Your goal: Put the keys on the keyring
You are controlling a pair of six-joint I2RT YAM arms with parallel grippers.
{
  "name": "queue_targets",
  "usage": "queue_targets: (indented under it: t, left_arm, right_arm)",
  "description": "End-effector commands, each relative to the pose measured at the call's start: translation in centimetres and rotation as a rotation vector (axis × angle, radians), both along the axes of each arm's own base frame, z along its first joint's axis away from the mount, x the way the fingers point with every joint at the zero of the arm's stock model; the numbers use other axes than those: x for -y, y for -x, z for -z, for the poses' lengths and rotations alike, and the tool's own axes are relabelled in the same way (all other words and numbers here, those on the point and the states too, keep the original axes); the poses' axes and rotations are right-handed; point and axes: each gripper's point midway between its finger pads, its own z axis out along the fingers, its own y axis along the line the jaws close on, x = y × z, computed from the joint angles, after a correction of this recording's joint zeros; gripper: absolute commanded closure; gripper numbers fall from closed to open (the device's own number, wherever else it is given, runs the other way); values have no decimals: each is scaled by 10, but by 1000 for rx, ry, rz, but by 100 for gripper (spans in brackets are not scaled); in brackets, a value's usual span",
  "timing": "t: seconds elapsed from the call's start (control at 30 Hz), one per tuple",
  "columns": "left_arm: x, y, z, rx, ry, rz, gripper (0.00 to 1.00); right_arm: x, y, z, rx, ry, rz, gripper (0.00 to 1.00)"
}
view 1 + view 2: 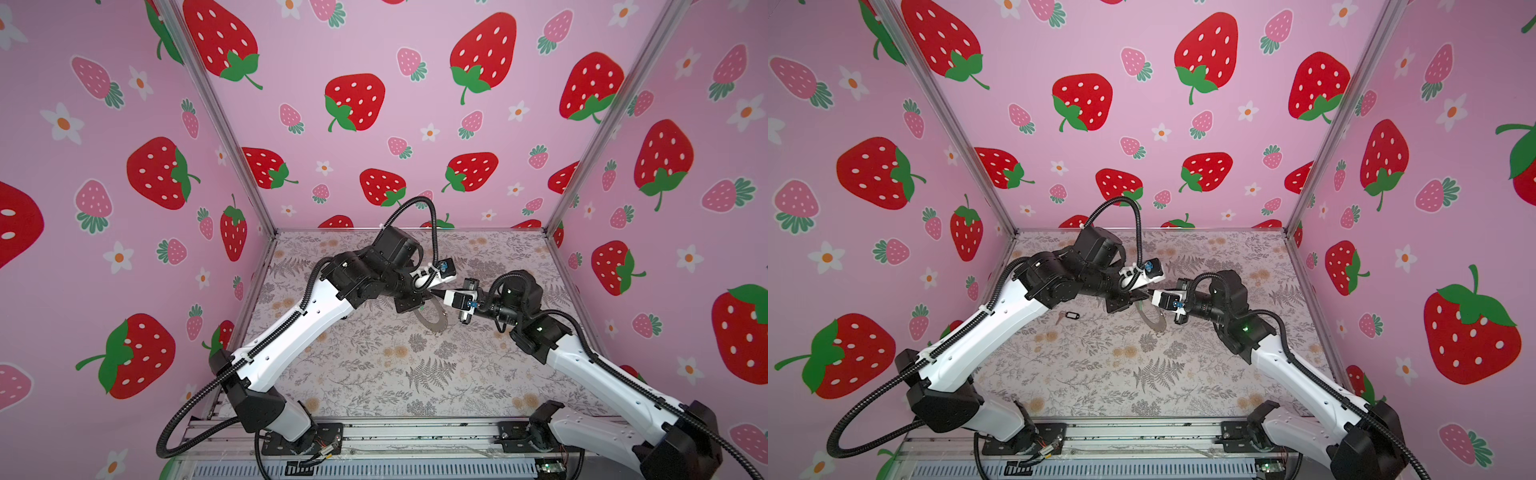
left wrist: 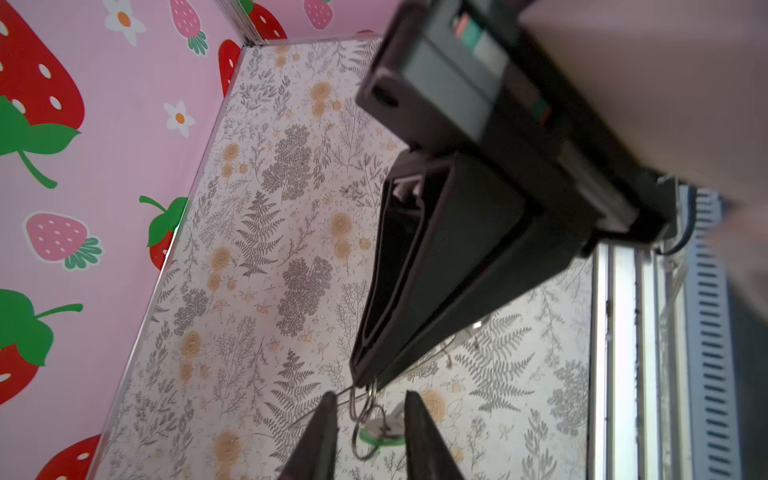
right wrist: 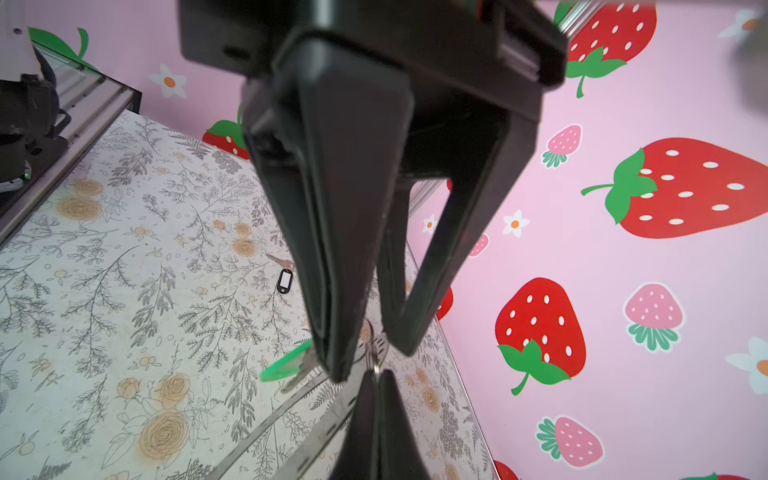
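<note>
My left gripper (image 2: 370, 395) stands part open and empty, beyond the black-rimmed key (image 1: 1071, 316) on the floral mat (image 1: 374, 374), with the green key (image 2: 380, 436) showing between its fingers. My right gripper (image 3: 376, 376) pinches the keyring (image 1: 436, 326) by a wire loop (image 3: 376, 362). Strawberry walls (image 1: 415, 104) box three sides, and bare mat runs to the front rail (image 1: 374, 432).

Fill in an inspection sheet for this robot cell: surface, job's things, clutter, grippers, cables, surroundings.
Surface: floral mat, flat.
Job's things: keyring mid-mat between the arms; green tag beside its wire loop, cannot tell whether threaded; black tag lying apart on the mat, a key attached.
Clutter: nothing seen.
Grippers: left gripper open, green tag seen between its fingers; right gripper shut on a wire loop of the keyring.
Cables: black hoses run along both arms.
Surroundings: pink strawberry walls; metal rail at the front.
</note>
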Motion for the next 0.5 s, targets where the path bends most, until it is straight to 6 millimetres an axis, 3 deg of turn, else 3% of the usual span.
queue_targets:
  t: [0.0, 0.1, 0.27, 0.47]
  left_arm:
    - [-6, -7, -21, 27, 116, -44, 54]
    - [-20, -16, -18, 28, 182, -98, 53]
    - [-26, -13, -17, -4, 318, -135, 55]
    - [-14, 1, -10, -79, 431, -41, 58]
  right_arm:
    - [0, 2, -8, -8, -44, -2, 100]
    - [1, 2, -14, -18, -79, -2, 100]
    - [0, 0, -26, -35, -121, -15, 100]
    - [0, -1, -36, -51, -162, -14, 100]
